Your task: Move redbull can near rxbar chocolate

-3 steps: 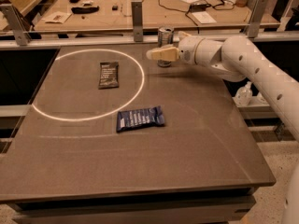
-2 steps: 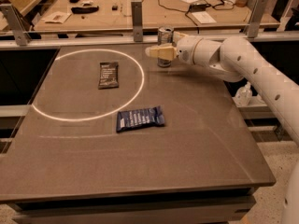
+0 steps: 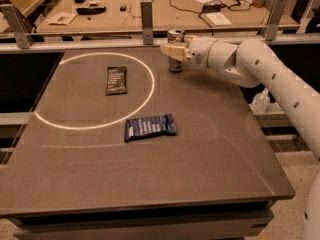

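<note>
The redbull can [image 3: 175,64], slim and silver-blue, stands upright at the back edge of the table, right of centre. My gripper [image 3: 173,48] comes in from the right and is closing on the can's middle, with one cream finger [image 3: 170,51] across its front. The can's base is at or just above the tabletop. The rxbar chocolate [image 3: 116,80], a flat dark wrapper with white print at its far end, lies to the left, inside a white circle [image 3: 150,91] drawn on the table. The can and the bar are well apart.
A larger blue wrapper [image 3: 150,127] with white text lies near the table's middle, just outside the circle. A metal rail with posts [image 3: 146,15] runs along the back edge. Behind it is a cluttered wooden bench [image 3: 150,4]. My white arm [image 3: 270,69] spans the right side.
My gripper has shifted slightly left and up at the can. The can, the bar and the blue wrapper have barely moved.
</note>
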Robot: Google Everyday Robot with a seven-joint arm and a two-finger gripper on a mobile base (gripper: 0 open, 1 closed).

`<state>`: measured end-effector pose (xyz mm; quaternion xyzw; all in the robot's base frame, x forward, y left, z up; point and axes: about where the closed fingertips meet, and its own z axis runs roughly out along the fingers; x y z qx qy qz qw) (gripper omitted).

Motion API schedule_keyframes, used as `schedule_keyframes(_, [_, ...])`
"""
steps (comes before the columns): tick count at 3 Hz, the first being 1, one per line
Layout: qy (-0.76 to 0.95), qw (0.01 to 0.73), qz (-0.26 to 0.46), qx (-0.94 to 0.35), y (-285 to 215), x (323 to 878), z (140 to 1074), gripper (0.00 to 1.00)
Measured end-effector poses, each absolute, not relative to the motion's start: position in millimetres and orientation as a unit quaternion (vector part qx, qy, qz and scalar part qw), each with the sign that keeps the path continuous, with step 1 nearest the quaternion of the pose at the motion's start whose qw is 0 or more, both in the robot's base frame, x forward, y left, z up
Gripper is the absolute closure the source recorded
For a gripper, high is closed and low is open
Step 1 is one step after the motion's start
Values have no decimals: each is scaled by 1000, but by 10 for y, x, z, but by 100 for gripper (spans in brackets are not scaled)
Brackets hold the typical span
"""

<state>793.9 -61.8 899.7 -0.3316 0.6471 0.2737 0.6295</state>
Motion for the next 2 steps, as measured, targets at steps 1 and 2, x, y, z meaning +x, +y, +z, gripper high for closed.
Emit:
schedule_keyframes(1, [635, 621, 289, -357, -521, 7859, 9106, 89])
schedule_keyframes(2, [623, 610, 309, -379, -363, 7726, 9214, 100])
